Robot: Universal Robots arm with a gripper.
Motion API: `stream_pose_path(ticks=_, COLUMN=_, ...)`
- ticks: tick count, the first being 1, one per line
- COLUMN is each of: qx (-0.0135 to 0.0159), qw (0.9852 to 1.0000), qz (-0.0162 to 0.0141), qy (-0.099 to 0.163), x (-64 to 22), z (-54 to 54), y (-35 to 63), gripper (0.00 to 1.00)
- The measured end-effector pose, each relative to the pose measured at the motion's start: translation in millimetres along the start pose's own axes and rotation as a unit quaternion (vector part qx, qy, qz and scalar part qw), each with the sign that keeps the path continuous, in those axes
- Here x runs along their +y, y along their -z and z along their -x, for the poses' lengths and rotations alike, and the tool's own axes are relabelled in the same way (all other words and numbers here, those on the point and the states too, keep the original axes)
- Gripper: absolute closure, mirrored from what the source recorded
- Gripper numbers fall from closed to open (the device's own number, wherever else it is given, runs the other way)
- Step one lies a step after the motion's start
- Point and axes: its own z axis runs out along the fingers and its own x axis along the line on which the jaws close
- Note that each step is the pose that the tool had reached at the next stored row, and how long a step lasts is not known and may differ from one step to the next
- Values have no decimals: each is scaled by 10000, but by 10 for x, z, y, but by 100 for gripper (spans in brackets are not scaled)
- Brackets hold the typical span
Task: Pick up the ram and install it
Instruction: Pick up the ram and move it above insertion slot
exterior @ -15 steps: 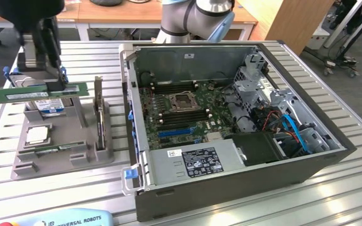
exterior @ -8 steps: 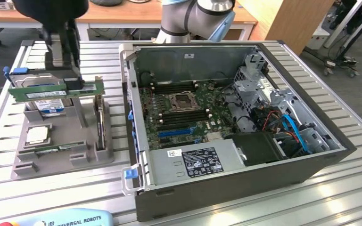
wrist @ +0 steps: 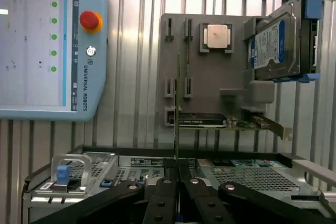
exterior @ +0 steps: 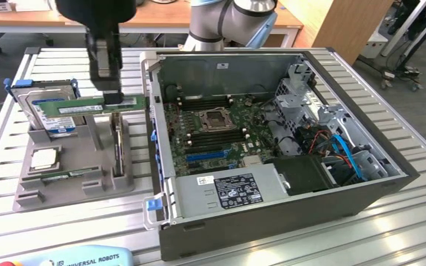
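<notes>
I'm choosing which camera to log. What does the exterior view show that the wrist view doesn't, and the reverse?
Exterior view: the motherboard inside the open case, and the ram broadside. Wrist view: the teach pendant's screen, and the ram edge-on. Both: the end effector shut on the ram over the gray holder, where the hard drive stands.

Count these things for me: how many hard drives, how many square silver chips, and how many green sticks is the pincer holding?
Hard drive: 1
Square silver chip: 1
Green stick in the pincer: 1
Total: 3
</notes>
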Motion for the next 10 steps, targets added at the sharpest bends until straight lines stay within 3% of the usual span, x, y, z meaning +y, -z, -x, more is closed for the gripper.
stream_pose_path(ticks=10, qx=0, qw=10000, qz=1, qy=0, x=-456, z=-12, y=19, gripper=89)
